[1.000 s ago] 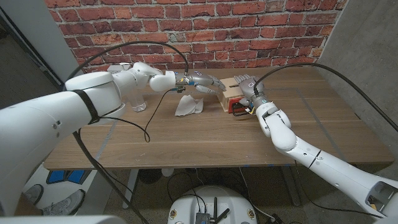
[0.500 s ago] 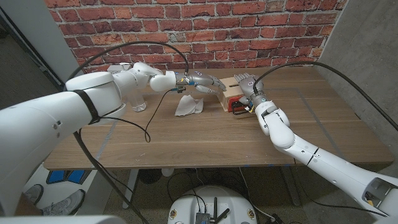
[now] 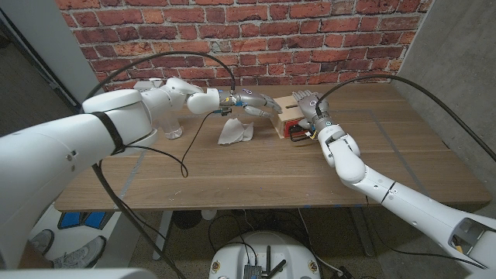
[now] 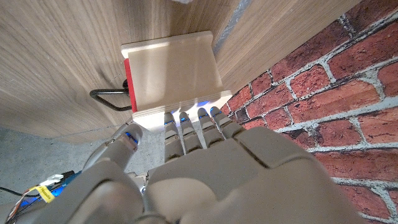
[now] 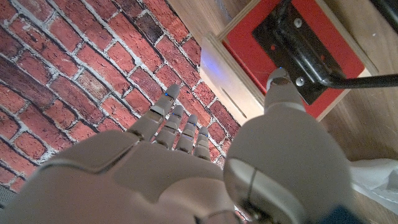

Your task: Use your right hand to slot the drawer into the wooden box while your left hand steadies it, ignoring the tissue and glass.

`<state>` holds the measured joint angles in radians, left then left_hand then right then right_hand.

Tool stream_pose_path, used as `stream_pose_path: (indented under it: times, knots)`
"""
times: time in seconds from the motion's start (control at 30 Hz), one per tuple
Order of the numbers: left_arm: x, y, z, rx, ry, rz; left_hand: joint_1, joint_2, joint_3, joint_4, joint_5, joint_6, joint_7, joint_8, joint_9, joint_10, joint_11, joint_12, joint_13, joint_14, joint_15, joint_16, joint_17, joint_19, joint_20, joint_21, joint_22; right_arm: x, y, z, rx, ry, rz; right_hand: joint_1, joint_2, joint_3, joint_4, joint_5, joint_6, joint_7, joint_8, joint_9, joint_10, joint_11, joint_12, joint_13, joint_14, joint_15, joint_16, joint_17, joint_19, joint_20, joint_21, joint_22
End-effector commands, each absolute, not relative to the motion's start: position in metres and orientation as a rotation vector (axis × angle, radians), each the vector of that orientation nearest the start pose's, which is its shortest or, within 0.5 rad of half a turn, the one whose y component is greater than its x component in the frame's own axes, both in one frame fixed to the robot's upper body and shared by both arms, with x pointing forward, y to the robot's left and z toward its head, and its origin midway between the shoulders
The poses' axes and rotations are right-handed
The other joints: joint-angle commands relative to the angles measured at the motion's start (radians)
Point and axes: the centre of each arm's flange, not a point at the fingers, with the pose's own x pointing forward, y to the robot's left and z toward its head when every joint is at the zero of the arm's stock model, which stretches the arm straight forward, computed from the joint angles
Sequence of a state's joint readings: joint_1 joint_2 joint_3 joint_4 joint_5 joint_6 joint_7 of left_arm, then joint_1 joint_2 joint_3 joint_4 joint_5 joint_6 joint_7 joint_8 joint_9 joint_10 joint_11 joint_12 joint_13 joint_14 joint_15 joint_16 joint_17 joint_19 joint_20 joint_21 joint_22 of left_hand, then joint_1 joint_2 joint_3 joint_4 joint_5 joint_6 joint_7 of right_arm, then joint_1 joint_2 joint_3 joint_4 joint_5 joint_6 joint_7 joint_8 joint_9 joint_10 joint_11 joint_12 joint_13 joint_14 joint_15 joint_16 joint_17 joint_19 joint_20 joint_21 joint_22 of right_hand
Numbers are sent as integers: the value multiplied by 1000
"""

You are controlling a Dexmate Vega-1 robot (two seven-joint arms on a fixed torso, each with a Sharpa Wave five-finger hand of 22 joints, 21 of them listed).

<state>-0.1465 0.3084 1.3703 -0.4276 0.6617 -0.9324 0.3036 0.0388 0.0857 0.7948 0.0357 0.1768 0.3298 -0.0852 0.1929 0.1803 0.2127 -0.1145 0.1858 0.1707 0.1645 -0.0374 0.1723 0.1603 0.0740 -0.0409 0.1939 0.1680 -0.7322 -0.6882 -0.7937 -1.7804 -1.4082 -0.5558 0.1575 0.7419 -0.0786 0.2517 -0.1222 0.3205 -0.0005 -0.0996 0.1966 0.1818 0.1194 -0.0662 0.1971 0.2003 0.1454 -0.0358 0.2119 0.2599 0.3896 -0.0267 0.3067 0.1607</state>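
The pale wooden box stands at the table's far middle, and its red-fronted drawer faces me with a black handle. My left hand reaches in from the left, its straight fingertips touching the box at its edge. The red drawer front and the handle also show in the left wrist view. My right hand hangs over the box top. Its thumb presses on the red drawer front beside the black handle plate, while its fingers stretch over the box.
A crumpled white tissue lies just left of the box. A clear glass stands further left, beside my left forearm. A brick wall rises right behind the table. Black cables loop over both arms.
My right hand has edged a little toward the box with its thumb on the drawer front. My left hand stays against the box.
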Motion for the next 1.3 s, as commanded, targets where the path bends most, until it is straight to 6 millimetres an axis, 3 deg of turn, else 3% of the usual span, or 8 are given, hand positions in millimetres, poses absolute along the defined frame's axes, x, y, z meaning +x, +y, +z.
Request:
stream_pose_path:
  times: [0.03, 1.3]
  knots:
    - [679, 114, 103, 1804, -1080, -629, -4, 72, 8, -2, -1, 7, 2, 5, 3, 11, 2, 0, 3, 10, -103, 1, 2, 9, -114, 0, 1, 593, -175, 23, -2008, -561, -527, -10, 3, 1, 4, 6, 8, -1, 10, 3, 6, 6, -1, 0, 12, 6, 6, 2, 10, -2, -4, 2]
    - [683, 114, 104, 1811, -1062, -603, -7, 71, 12, -1, -1, 14, 3, 5, 3, 15, 2, -1, 3, 13, -105, 0, 2, 12, -116, -2, 2, 600, -173, 20, -1991, -564, -537, -21, 13, 3, 6, 16, 26, -7, 12, 3, 20, 10, 2, 1, 22, 5, 11, 0, 24, 2, -26, 3]
